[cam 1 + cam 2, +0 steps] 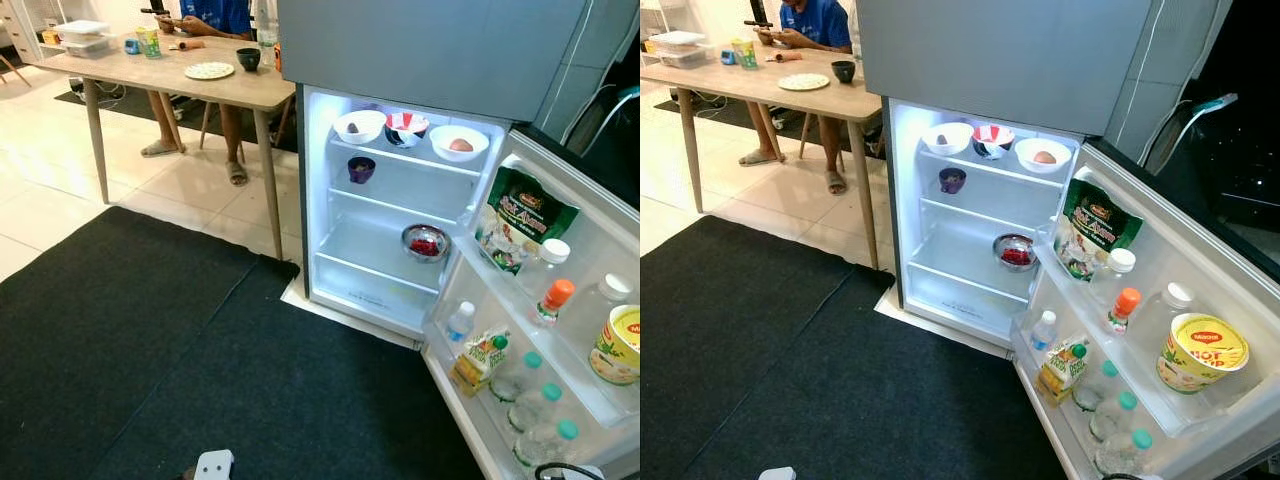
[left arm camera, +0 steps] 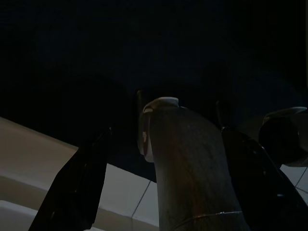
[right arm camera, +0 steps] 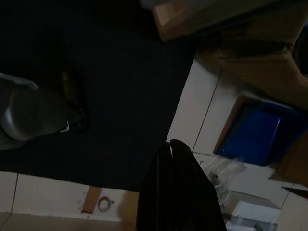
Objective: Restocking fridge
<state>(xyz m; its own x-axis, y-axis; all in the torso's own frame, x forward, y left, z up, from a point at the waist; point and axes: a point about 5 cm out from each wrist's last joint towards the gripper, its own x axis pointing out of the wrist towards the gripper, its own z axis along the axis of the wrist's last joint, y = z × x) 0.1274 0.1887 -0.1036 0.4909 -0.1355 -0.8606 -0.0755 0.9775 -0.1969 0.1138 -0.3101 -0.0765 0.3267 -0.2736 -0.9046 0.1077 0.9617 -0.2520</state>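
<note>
Presently, fridge [image 1: 400, 210]: door [image 1: 560, 330] swung open to the right, interior lit.
Top shelf: three bowls [image 1: 459, 142]; steel bowl [image 1: 425, 241] lower right.
Left gripper [image 2: 163, 187]: fingers spread, hanging over dark mat [image 1: 150, 370].
Right gripper [image 3: 180, 192]: fingers pressed together, above floor.

Fridge stock, as I count it

Top shelf: two white bowls [image 1: 359, 126] and one patterned bowl [image 1: 405, 129]. Below: one purple cup [image 1: 361, 169], one steel bowl [image 1: 425, 242]. Door: one green bag [image 1: 522, 218], one yellow tub [image 1: 1200, 352], three green-capped bottles [image 1: 527, 372].
</note>
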